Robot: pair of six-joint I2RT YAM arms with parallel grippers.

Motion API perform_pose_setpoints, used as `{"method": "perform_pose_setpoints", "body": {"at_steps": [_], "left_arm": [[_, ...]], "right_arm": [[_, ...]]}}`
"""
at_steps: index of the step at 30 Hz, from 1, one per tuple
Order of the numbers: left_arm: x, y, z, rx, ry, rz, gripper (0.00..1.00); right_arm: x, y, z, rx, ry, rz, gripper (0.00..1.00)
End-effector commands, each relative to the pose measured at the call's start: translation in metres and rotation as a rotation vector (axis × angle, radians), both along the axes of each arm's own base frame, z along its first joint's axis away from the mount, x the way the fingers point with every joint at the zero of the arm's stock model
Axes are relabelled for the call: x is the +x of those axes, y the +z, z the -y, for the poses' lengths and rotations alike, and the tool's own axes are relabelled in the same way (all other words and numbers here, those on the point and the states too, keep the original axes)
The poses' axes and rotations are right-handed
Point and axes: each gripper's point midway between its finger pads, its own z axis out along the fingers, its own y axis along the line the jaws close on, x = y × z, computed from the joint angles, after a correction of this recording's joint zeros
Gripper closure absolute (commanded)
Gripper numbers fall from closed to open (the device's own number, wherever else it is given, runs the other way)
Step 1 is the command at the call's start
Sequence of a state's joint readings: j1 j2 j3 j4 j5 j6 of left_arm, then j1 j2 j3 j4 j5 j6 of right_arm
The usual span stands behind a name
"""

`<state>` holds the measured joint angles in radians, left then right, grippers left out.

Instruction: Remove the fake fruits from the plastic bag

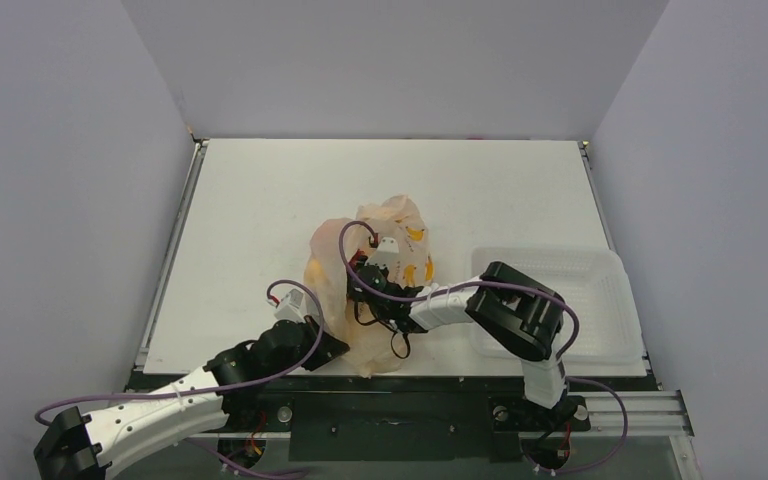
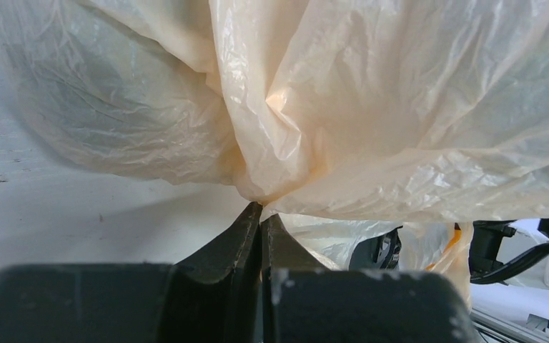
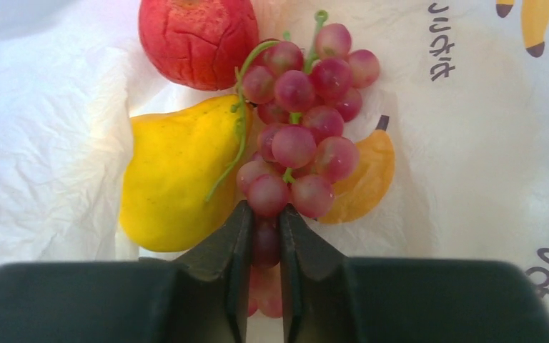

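Bunch of red plastic grapes [image 3: 297, 143] sits pinched partway along in the right pincer [image 3: 266, 214], inside the crinkly peach plastic bag [image 2: 372, 107] (left pincer [image 2: 262, 214] clamps a fold); slow withdrawal seems wisest.

Top cam: high at near edge, looking down at white table [image 1: 260, 200]. Wrist cams close behind left tool [image 2: 261, 214], right tool [image 3: 264, 218]; all share crinkly peach banana-print plastic bag [image 1: 397, 214].

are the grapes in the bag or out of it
In the bag: the grapes lie on its printed plastic beside a yellow pear, and the right gripper, reaching inside, is shut on one grape.
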<state>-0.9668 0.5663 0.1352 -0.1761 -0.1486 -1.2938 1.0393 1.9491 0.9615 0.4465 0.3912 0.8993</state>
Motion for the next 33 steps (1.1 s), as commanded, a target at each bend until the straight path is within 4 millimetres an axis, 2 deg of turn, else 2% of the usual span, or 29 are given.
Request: {"method": "perform_pose_setpoints", "body": {"at_steps": [1, 3, 10, 17, 22, 28, 33], "left_arm": [[0.001, 0.005, 0.002, -0.016, -0.002, 0.009, 1.0], [-0.001, 0.005, 0.002, -0.013, -0.002, 0.002, 1.0], [-0.004, 0.007, -0.003, -0.008, 0.014, -0.025, 1.0], [-0.009, -0.004, -0.006, 0.01, 0.006, -0.05, 1.0], [-0.001, 0.004, -0.008, -0.007, 0.039, -0.012, 1.0], [0.01, 0.02, -0.009, -0.004, 0.062, 0.05, 1.0], [0.01, 0.014, -0.006, 0.011, 0.05, 0.044, 1.0]], "right_arm": [[-0.004, 0.042, -0.005, 0.08, 0.046, 0.04, 0.95], [-0.011, 0.045, -0.004, 0.085, 0.069, 0.025, 1.0], [-0.029, 0.036, 0.009, 0.045, 0.137, -0.058, 1.0], [-0.039, 0.04, 0.007, 0.002, 0.189, -0.077, 1.0], [-0.047, 0.054, 0.011, -0.05, 0.213, -0.028, 1.0], [-0.05, 0.072, 0.03, -0.052, 0.189, 0.015, 1.0], [-0.054, 0.094, 0.037, -0.006, 0.188, 0.06, 1.0]]}}
